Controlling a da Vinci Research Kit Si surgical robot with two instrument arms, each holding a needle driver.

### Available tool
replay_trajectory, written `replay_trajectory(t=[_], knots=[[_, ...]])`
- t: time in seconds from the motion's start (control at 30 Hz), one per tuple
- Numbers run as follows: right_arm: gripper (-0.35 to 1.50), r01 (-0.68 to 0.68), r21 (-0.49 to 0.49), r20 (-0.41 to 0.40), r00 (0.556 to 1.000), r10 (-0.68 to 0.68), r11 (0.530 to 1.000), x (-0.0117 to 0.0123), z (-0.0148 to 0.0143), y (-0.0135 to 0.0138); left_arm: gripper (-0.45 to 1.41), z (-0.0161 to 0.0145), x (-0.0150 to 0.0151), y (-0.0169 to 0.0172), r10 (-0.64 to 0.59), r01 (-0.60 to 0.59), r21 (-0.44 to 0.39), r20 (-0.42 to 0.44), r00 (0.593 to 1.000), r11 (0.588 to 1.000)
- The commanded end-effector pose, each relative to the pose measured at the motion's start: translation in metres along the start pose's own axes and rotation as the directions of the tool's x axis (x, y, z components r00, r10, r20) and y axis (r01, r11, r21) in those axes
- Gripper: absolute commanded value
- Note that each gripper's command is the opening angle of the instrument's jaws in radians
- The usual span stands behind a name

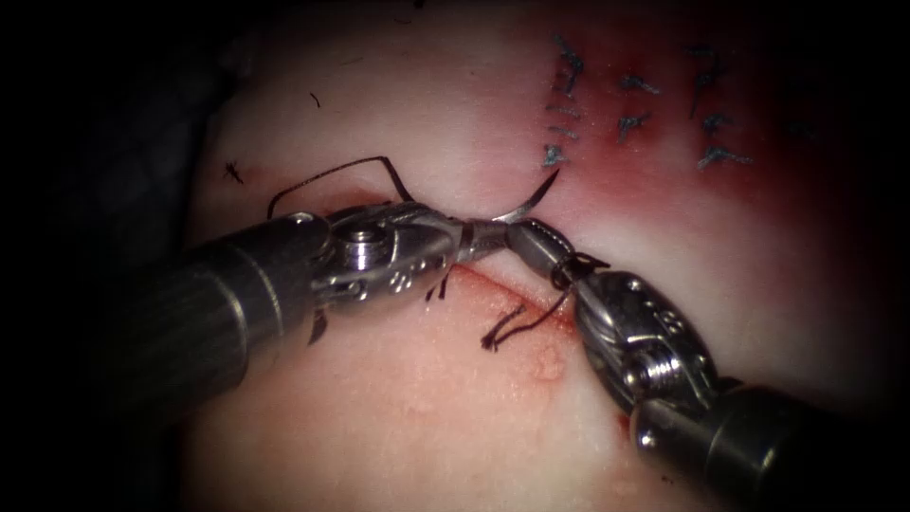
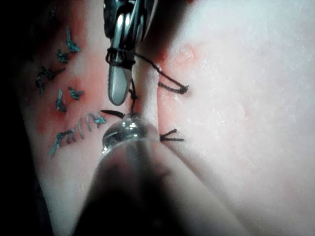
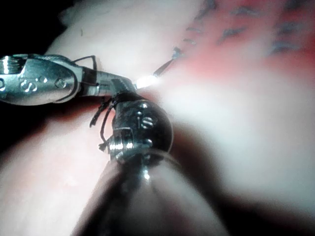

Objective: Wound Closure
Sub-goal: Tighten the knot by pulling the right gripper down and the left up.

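My left tool (image 1: 479,237) reaches in from the left and is shut on the curved needle (image 1: 531,197) near its middle. The needle is out of the tissue, its point rising toward the blue marks right of the cut (image 1: 493,283). My right tool (image 1: 523,235) comes up from the lower right, jaws shut, tip beside the left tool's jaws. Dark thread (image 1: 569,270) is wound around the right jaws, as also seen on the thread (image 2: 120,58) near the right tool (image 2: 118,86). The left tool (image 3: 106,83) grips the shining needle (image 3: 147,79). A thread loop (image 1: 360,166) arcs behind the left tool.
The pale tissue (image 1: 398,408) carries red fluid (image 1: 626,190) along the cut and to its right. Blue ink marks (image 1: 569,104) sit at the upper right. Short cut thread ends (image 1: 498,334) stick up from stitches on the cut, another pair (image 1: 436,289) beneath the left tool.
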State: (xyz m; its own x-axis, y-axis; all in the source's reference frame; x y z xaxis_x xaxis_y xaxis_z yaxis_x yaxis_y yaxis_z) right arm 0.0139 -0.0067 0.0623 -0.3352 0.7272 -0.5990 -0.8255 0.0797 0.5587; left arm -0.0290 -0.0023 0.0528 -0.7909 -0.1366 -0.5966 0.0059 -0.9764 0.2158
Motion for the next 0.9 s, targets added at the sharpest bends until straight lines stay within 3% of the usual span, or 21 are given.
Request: replay_trajectory(t=[0.03,0.53,0.9], knots=[[-0.35,0.017,-0.003,-0.006,1.0,-0.017,1.0,-0.0008,0.0001,-0.0004,-0.35,0.0008,-0.0001,-0.001,-0.002,0.002,-0.002,0.004,1.0,1.0],[-0.35,0.119,0.002,-0.047,0.992,-0.119,0.993,-0.0063,-0.0027,-0.0019,-0.35,0.0008,-0.0003,-0.0115,-0.04,0.041,-0.027,0.06,0.997,0.999],[-0.35,0.173,-0.005,-0.058,0.983,-0.173,0.985,-0.0072,-0.0035,-0.0033,-0.35,0.0052,0.0006,-0.018,-0.032,0.034,-0.015,0.108,0.994,0.999]])
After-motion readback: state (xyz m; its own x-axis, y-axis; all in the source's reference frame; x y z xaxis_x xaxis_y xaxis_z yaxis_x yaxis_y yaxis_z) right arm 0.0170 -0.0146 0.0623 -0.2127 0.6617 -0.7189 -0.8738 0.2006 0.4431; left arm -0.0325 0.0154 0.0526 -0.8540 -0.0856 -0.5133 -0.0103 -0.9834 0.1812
